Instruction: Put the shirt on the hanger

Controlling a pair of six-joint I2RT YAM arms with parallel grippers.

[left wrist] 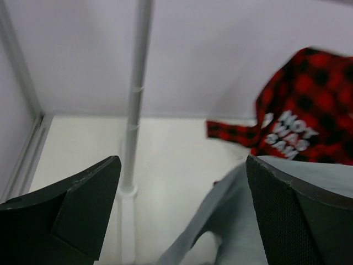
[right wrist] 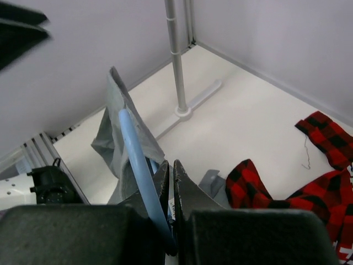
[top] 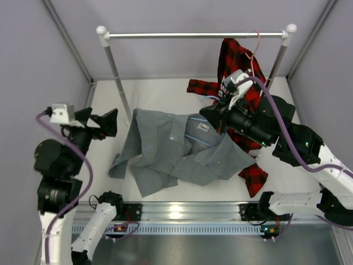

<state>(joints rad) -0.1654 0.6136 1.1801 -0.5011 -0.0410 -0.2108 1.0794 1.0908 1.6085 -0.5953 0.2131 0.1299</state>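
At the middle of the table [top: 160,99], the right gripper [right wrist: 172,168] pinches the hanger [right wrist: 135,149], its bar pointing left under the shirt [top: 165,154], and the left gripper [top: 102,121] sits far to the left of it, fingers spread wide.

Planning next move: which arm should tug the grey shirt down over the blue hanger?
Left, probably. The left gripper is open and empty beside the shirt. The right gripper is shut on the hanger, which runs into the fabric, so it's busy.
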